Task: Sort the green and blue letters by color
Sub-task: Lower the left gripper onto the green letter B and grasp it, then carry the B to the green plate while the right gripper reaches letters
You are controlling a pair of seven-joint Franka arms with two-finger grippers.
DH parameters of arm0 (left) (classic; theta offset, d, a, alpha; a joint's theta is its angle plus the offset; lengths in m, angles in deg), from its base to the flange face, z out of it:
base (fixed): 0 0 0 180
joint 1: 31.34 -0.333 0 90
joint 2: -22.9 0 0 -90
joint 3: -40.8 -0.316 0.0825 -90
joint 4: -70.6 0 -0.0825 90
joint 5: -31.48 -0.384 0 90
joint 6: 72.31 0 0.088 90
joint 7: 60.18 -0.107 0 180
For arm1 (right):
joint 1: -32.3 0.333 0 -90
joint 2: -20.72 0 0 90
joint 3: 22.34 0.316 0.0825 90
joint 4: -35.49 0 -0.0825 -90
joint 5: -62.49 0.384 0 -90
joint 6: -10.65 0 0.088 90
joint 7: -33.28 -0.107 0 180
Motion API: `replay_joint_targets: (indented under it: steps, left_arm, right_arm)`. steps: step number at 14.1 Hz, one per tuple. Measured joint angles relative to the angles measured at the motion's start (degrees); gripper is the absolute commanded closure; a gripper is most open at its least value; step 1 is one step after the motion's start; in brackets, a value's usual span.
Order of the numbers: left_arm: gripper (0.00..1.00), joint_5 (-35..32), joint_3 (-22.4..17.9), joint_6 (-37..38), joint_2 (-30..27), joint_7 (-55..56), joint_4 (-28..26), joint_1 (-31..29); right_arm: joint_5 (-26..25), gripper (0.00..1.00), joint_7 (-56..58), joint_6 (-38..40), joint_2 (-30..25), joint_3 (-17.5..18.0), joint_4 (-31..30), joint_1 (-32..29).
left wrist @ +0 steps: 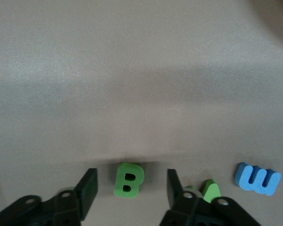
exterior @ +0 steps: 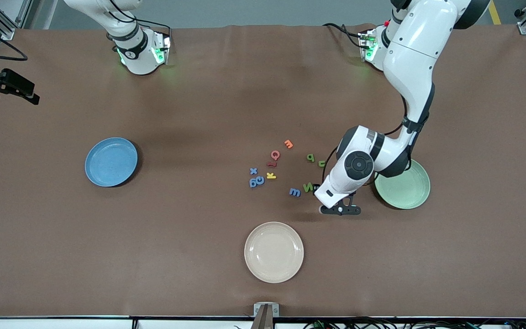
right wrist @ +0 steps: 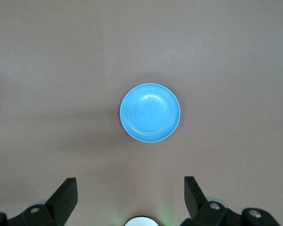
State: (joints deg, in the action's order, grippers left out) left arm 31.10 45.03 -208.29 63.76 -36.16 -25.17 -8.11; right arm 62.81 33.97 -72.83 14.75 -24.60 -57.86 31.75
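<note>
**tabletop_tom:** Brown tabletop, and the left gripper [left wrist: 131, 178] is being held low over it, just beside the green plate [exterior: 416, 192], on the side toward the letters. Its jaws are being kept apart, one finger on each side of the green B [left wrist: 128, 180]. A gap is showing on both sides, so nothing is being gripped. The B is lying flat on the table.

**grip_gal:** ok, and where are the other letters being kept?

**tabletop_tom:** They're being left in a loose cluster around mid-table, between the blue plate [exterior: 90, 155] and the green one.
- The green N [exterior: 307, 187] is lying just beside the left gripper, with the blue three-pronged letter [exterior: 295, 192] just beside that.
- The green p [exterior: 310, 157] and green u [exterior: 321, 163] are lying farther from the camera, near the left arm's wrist.
- The blue x [exterior: 253, 171] is lying toward the right arm's end of the cluster, with the two touching blue letters [exterior: 256, 182] just nearer the camera.
- The orange letter [exterior: 288, 144], the two red letters [exterior: 274, 158] and the yellow K [exterior: 270, 175] are being left mixed in among them.

**grip_gal:** right arm?

**tabletop_tom:** It's being kept waiting. The right gripper [right wrist: 130, 188] is being held high over the blue plate, jaws spread wide with nothing between them. The beige plate [exterior: 251, 242] is sitting nearest the camera.
</note>
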Motion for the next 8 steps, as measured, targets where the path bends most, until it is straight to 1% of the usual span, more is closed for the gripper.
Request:
replay_joint_targets:
  steps: [2, 6, 8]
  left_arm:
    - [0.43, 0.00, -0.01, -1.17, 0.28, 0.00, -0.58, 0.00]
    - [0.55, 0.00, -0.01, -1.68, 0.91, 0.00, -0.76, 0.01]
    - [0.65, -0.15, -0.03, -1.68, 0.86, 0.00, -0.79, 0.05]
  right_arm:
    - [0.00, 0.00, 0.00, -0.07, 1.10, 0.00, -0.06, 0.00]
    - [0.00, 0.00, 0.00, -2.50, 4.24, -0.03, -0.05, -0.01]
    - [-0.07, 0.00, 0.00, -3.65, 6.66, -0.25, -0.05, -0.09]
